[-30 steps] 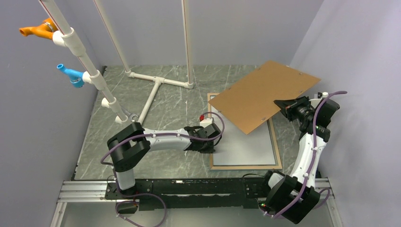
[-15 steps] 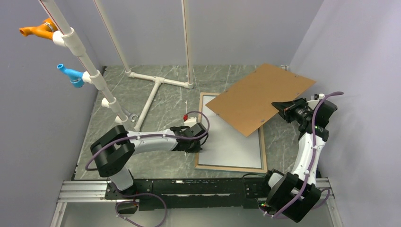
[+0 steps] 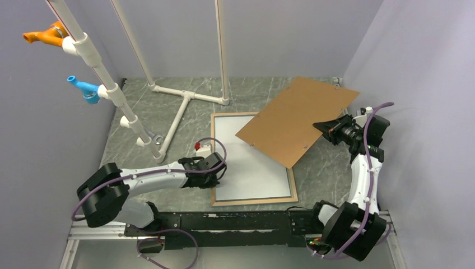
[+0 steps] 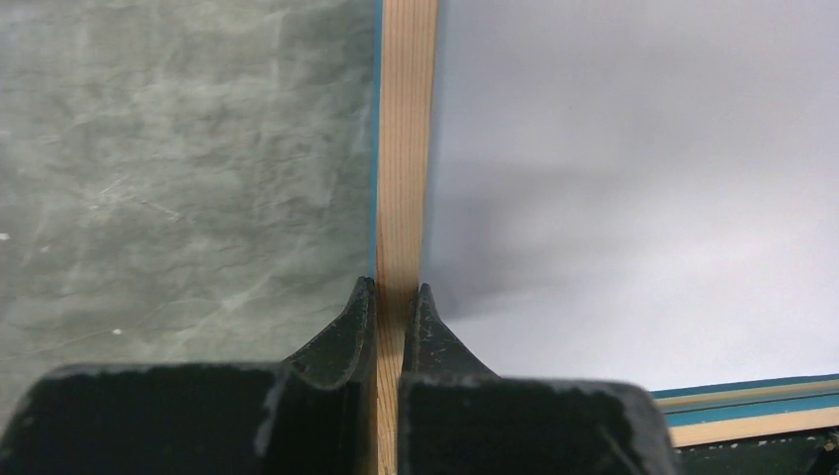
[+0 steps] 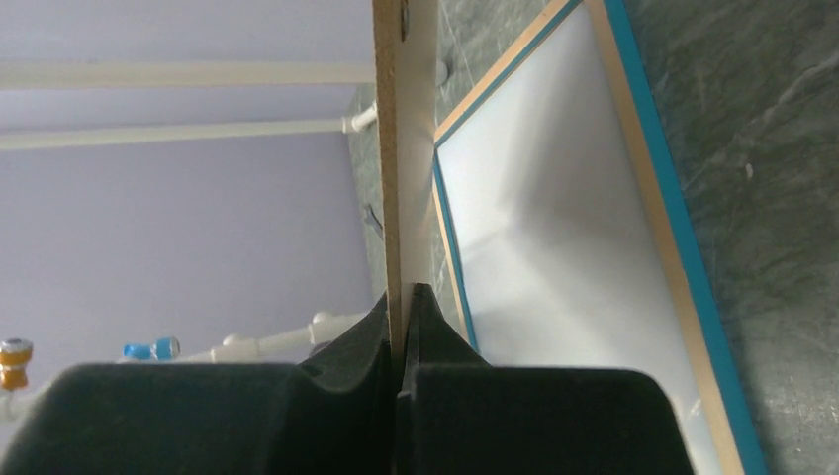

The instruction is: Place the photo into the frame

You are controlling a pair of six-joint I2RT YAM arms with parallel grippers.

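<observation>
The frame [image 3: 255,200] lies flat on the table, light wood face up, with a blue outer edge. Inside it a plain white sheet [image 3: 246,162] fills the opening, seemingly the photo lying back up; no print shows. My left gripper [image 3: 217,178] is shut on the frame's left rail [image 4: 406,148], one finger on each side of the wood [image 4: 396,297]. My right gripper [image 3: 322,128] is shut on the right edge of the brown backing board [image 3: 291,120]. It holds the board tilted over the frame's far right corner. The right wrist view shows the board edge-on [image 5: 404,148] between the fingers [image 5: 404,297].
A white PVC pipe stand [image 3: 185,101] rises at the back left, its base close to the frame's far left corner. Orange [image 3: 42,35] and blue [image 3: 83,88] fittings hang on its slanted pipe. Purple walls close in left, back and right. A metal rail [image 3: 101,224] runs along the near edge.
The frame has slid left across the table with my left gripper on its left rail. My right arm has carried the backing board left as well, still tilted above it.
</observation>
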